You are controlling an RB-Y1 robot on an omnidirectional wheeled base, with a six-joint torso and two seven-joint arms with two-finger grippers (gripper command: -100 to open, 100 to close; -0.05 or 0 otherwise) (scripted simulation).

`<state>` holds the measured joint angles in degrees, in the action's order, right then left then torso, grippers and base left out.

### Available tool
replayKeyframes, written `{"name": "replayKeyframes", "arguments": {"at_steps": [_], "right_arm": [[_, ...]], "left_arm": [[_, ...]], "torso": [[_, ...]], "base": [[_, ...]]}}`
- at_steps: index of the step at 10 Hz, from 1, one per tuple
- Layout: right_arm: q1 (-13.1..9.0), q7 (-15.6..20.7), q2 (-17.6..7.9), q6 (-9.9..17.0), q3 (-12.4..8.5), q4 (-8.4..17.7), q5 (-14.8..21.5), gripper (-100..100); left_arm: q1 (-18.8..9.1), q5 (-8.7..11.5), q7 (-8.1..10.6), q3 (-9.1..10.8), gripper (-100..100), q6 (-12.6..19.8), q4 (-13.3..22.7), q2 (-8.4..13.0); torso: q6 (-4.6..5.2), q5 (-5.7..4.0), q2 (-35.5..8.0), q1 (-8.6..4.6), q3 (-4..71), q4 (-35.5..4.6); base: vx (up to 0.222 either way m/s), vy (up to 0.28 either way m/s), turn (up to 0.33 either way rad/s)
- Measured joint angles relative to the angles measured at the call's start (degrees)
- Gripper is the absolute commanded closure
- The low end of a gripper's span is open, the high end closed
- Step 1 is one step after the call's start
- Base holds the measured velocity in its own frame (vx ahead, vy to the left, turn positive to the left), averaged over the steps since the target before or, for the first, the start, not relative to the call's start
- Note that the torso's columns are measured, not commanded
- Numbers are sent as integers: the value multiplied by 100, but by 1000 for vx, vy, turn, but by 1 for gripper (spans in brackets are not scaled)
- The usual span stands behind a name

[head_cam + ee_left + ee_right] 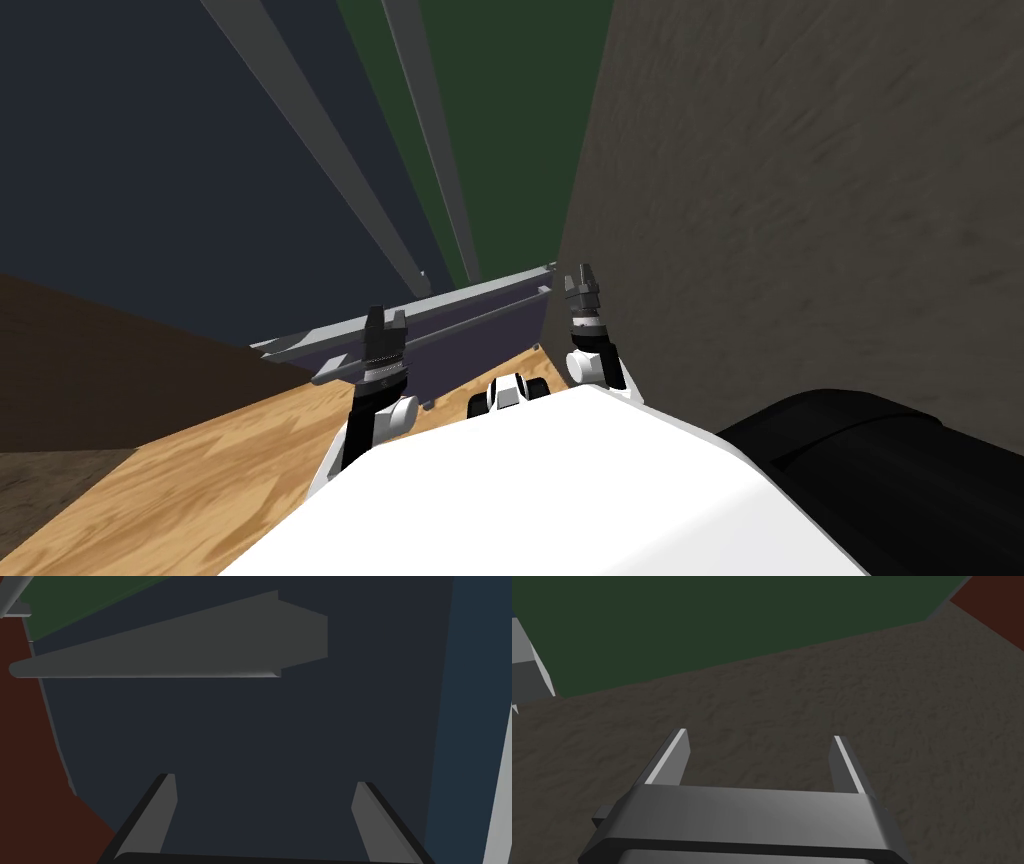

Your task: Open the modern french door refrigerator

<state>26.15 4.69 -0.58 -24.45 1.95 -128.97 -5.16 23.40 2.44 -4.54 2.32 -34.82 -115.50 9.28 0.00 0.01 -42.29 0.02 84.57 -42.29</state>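
Observation:
The refrigerator (150,150) is a dark navy and green front close ahead, with two long grey door handles (320,150) running up it. A horizontal grey bar handle (440,320) crosses its lower drawer. My left gripper (385,320) hovers just in front of that lower bar. In the left wrist view the left gripper (265,791) is open with nothing between its fingers (160,811). It faces the navy door (250,726), and a grey handle (150,656) lies beyond the fingertips, apart from them. My right gripper (583,280) is raised by the wall, and the right gripper (759,746) is open and holds nothing.
A rough grey-brown wall (800,200) stands close on the right, and the refrigerator's right door is green. Light wooden floor (180,470) lies below on the left. A black rounded object (880,450) sits at the lower right.

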Motion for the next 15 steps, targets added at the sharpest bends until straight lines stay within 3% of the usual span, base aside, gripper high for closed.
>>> {"name": "replayKeyframes", "arguments": {"at_steps": [6, 15], "right_arm": [[0, 0, 0, 0, 0, 0, 0, 0], [0, 0, 0, 0, 0, 0, 0, 0]], "left_arm": [[-261, -81, 44, 83, -100, -638, 986, 57], [-625, -184, 87, 185, -100, -1335, 2244, 71]], "torso": [[0, -2, 3, -8, 2, 1], [0, -1, 0, -2, 0, 0]], "base": [[14, -35, 25], [11, -30, 24]]}}
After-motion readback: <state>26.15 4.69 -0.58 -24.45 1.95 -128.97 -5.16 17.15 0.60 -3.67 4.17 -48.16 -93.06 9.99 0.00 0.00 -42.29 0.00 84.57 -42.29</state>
